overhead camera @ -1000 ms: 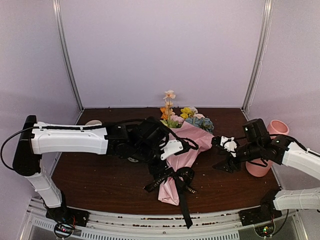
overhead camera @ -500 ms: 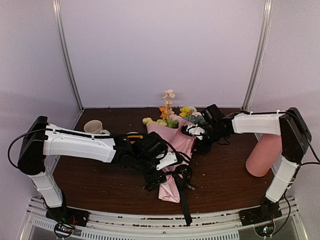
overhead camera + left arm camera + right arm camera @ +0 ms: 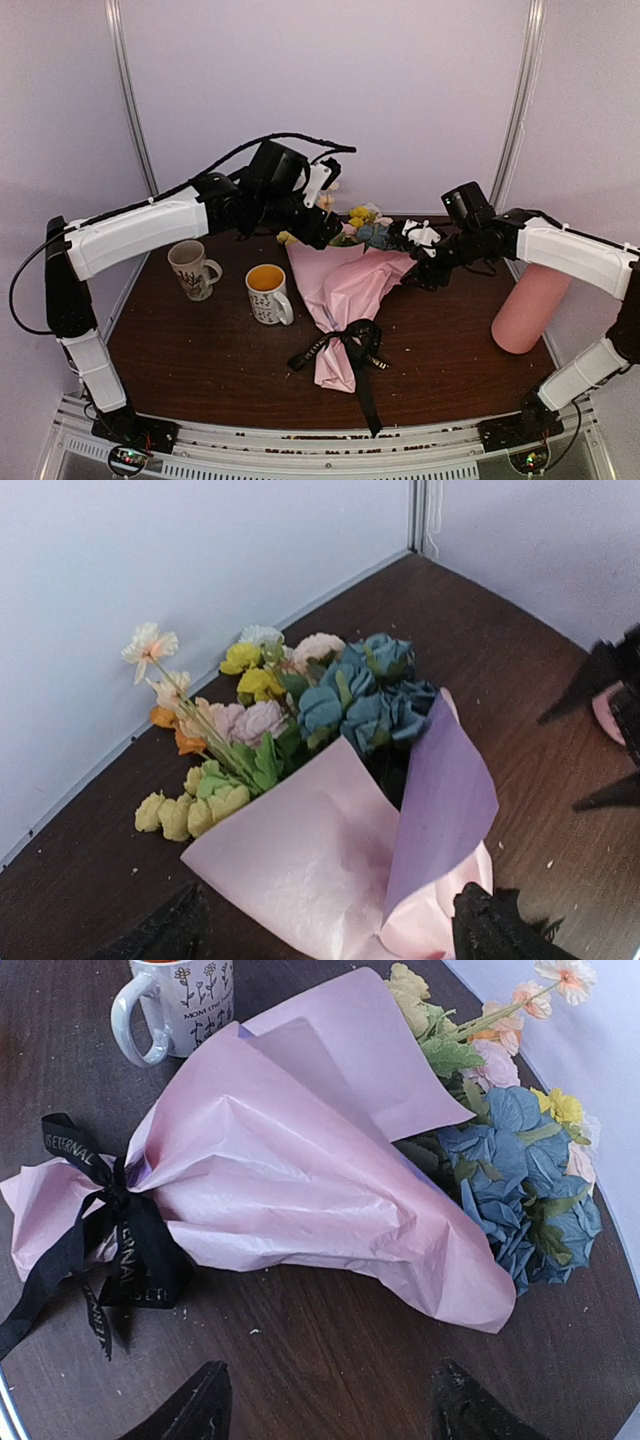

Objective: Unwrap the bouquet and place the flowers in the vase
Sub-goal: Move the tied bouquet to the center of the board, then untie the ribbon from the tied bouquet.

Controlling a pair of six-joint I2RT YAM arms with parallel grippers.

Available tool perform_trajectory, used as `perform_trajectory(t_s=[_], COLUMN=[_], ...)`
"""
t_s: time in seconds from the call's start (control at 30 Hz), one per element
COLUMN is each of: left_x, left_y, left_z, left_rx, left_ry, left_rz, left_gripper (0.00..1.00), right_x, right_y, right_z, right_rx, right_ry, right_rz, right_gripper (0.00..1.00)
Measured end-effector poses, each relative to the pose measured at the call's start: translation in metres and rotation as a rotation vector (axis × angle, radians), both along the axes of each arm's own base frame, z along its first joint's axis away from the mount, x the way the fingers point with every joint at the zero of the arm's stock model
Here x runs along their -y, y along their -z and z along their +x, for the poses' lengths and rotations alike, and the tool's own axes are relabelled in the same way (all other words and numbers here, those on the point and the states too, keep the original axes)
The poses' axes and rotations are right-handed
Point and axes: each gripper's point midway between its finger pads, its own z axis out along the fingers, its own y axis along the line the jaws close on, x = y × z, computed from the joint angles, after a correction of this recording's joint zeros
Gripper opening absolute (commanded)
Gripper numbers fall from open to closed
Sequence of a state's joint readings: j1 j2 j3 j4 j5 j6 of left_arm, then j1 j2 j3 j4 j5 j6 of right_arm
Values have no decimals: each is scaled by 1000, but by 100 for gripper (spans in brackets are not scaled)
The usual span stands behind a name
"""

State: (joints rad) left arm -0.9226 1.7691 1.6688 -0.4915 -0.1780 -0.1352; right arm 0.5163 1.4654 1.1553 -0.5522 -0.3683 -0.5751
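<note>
Pale lilac walls (image 3: 330, 90) close in a dark brown desk (image 3: 200, 365), and the bouquet (image 3: 345, 300) lies across its middle. The narrow end of the bouquet points toward the near edge and the blooms lie toward the back wall. Its pink-lilac tissue paper (image 3: 290, 1160) is wrapped in a cone, and the black printed ribbon (image 3: 120, 1245) is tied in a bow around the narrow end, with one tail trailing toward the desk's near edge. The flowers (image 3: 300, 700) spill out of the open mouth of the paper. Blue blooms (image 3: 525, 1175) lie on the right side. Yellow, peach and pink ones lie beside them, and one pale bloom on a long stem (image 3: 148, 645) reaches toward the wall.

The left gripper (image 3: 312, 222) hangs above the flower heads. Its fingers are spread wide and it holds nothing. The right gripper (image 3: 408, 262) sits just beside the right edge of the paper's mouth, also spread wide and empty. In its wrist view the two dark fingertips (image 3: 200, 1405) frame bare desk next to the paper.

The vase (image 3: 528, 310), a plain pink cylinder, stands well apart from the bouquet at the right side of the desk, its top hidden behind the right arm. Two white patterned mugs sit to the left of the bouquet: one near the left wall (image 3: 192, 268), the other (image 3: 268, 293) just beside the paper.
</note>
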Motion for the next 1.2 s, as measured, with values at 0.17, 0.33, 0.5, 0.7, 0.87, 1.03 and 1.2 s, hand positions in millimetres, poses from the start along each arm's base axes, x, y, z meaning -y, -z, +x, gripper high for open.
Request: perform_trajectory(t_s=[0.17,0.33,0.5,0.7,0.87,1.03,1.2], left_x=[28,50,39,12,11,20,30], left_y=[-10,40,66,87,102,116,137], left_z=[31,12,-14,-64,-91,-114,-131], left_rx=[-57,-202,-182,-153,-139,-99,-51], left_ry=[10,150,187,274,378,485,599], left_rz=[-104,-80,15,128,194,276,369], left_gripper=[96,94,71,53,63,63,50], right_x=[20,37,41,12,-10,-25,-27], right_y=[-3,24,22,37,70,86,93], right_z=[-28,-37,-30,-46,-56,-58,-57], right_rx=[-14,-81,-99,-172,-282,-345,-374], right_ry=[19,79,111,6,-57,-80,-72], right_rz=[48,48,90,110,60,38,30], right_gripper=[71,67,58,46,45,43,43])
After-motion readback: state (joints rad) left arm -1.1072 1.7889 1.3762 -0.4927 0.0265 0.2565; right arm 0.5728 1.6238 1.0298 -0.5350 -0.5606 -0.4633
